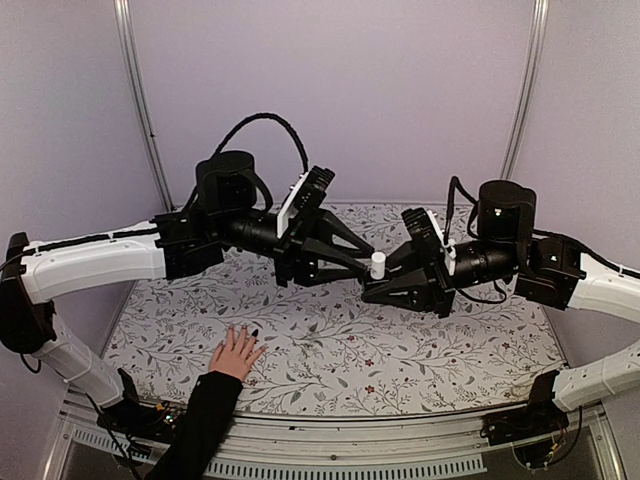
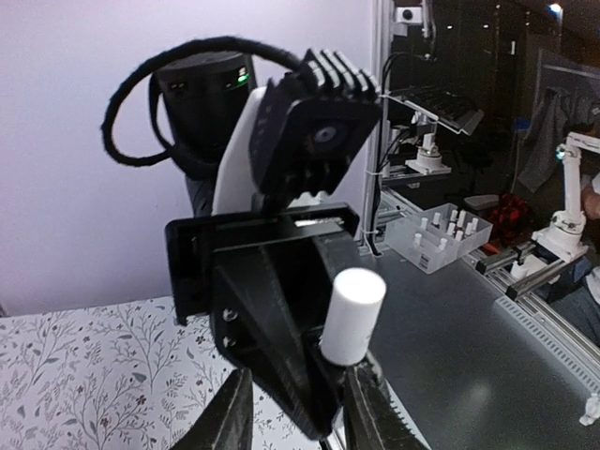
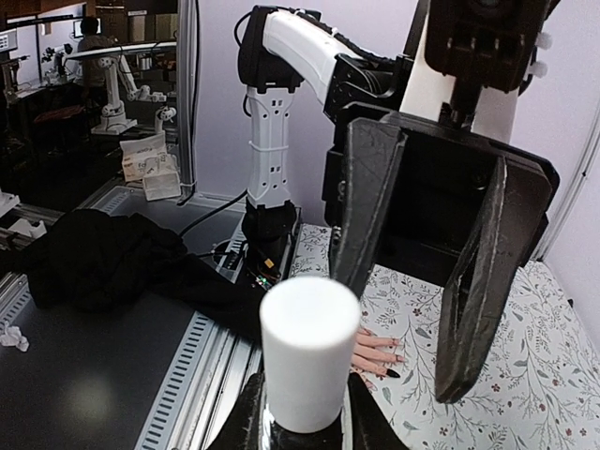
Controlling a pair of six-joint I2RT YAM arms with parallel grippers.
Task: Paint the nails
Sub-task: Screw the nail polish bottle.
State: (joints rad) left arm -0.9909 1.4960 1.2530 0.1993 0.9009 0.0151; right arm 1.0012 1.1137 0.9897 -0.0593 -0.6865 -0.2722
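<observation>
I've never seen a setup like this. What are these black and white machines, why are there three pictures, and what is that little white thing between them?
These are two robot arms bolted to a table with a flowered cloth. The overhead picture shows the whole scene. The other two come from small cameras on each arm's wrist, so each looks along its own claw at the other arm. The right claw is shut on a small bottle whose white cap you noticed. The left claw faces it with its fingers open close to that cap. On the cloth rests a person's hand in a black sleeve, fingers spread; the right wrist view shows dark polish on some nails.
</observation>
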